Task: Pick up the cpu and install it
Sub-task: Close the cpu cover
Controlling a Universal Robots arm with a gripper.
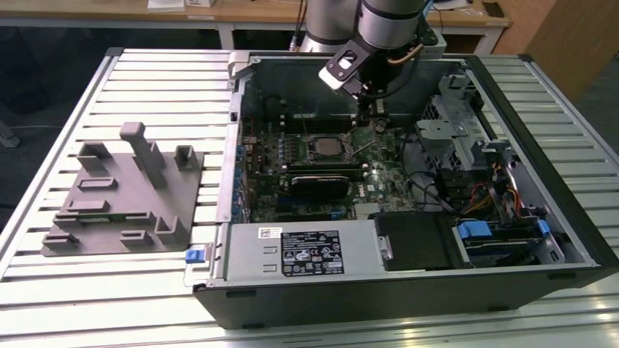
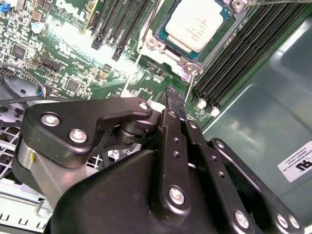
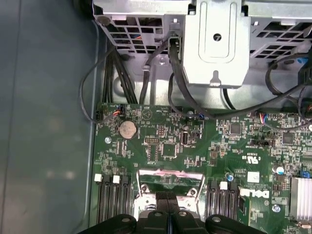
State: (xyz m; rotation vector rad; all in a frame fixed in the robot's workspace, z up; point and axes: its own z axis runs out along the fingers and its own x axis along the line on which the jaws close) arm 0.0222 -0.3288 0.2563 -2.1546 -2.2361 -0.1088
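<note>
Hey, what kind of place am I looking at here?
Probably a robotics lab or workshop: an open desktop computer case lies on a slatted metal table, a grey plastic tray beside it, a robot arm above, wooden desks behind.

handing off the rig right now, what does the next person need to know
Gripper: shut, holding nothing, low over the motherboard just beside the socket frame.
Cpu: lying in the socket, silver top up.
Done: cpu picked up and placed into the socket.
Left: I cannot tell whether the retention lever is latched, so check that.
</note>
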